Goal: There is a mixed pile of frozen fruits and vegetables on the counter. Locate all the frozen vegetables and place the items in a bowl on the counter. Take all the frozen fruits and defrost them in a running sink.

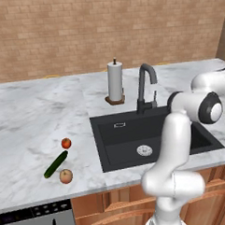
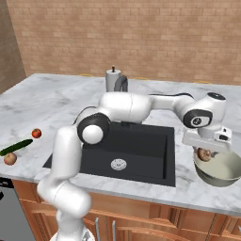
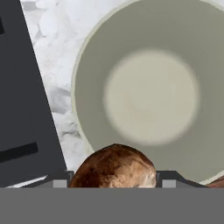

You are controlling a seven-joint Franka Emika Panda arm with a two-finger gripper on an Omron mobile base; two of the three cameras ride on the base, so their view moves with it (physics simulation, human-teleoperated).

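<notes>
The gripper (image 2: 205, 153), clamped on the brownish-white round lump (image 3: 114, 167), hangs over the bowl (image 2: 221, 175) on the counter (image 2: 56, 101) right of the sink (image 2: 141, 153). Risk: released off-centre, the lump may strike the rim and roll out.

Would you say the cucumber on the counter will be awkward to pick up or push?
The cucumber looks straight and stiff, so it probably won't flop. Its round, slim shape may roll sideways if pushed. Its glossy skin could slip between the fingers, so gripping across its middle seems safest.
</notes>
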